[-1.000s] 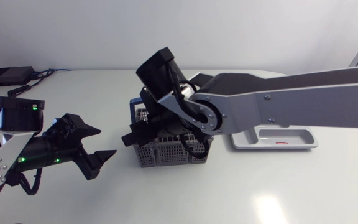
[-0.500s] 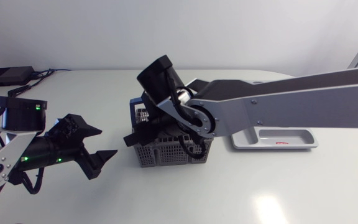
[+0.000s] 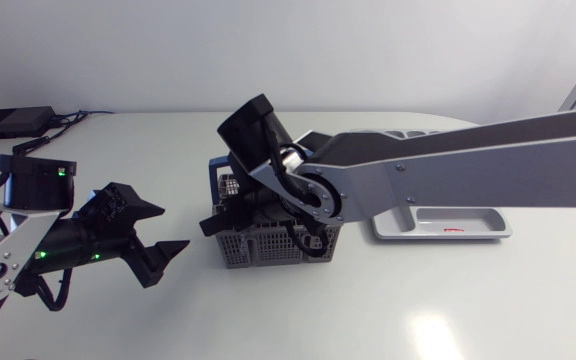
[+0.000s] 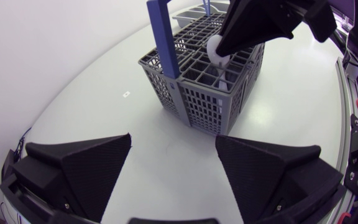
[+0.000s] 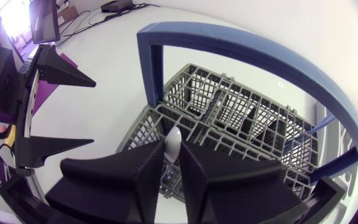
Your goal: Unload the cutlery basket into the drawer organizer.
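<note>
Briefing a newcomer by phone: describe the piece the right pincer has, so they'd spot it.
Mid-table stands a grey mesh basket with a blue handle. The right pincer inside it is closed on a white utensil, the only white thing there.

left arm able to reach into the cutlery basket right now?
Probably not cleanly. The right gripper sits over the cutlery basket, shut on a white utensil, and the blue handle spans the top. The left gripper is open beside it, not touching.
</note>
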{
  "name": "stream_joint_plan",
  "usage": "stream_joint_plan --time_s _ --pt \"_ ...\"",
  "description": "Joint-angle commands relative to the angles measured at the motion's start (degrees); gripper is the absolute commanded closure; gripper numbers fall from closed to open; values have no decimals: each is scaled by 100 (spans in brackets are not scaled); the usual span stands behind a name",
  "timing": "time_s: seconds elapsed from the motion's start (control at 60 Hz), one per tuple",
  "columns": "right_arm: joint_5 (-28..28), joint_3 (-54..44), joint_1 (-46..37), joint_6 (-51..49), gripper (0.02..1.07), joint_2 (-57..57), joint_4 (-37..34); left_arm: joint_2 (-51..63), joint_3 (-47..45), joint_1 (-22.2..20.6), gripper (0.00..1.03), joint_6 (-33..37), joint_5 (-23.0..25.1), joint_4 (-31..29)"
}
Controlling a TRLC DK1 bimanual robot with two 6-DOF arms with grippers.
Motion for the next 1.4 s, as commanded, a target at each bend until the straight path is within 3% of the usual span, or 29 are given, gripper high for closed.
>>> stream_joint_plan --time_s 0.0,0.4,0.717,1.033,1.383 --pt "110 -170 -2 149 94 74 56 100 -164 42 8 0 46 87" --pt "40 -337 42 105 96 -365 205 153 -244 42 8 8 46 184" --pt "-522 -487 -152 132 95 -761 293 153 -296 16 8 -36 46 254" --pt "-1647 -293 -644 290 95 -805 -85 153 -279 -28 8 -62 46 254" --pt "-1797 -162 -565 255 95 -1112 -410 162 -270 -107 8 -97 46 254"
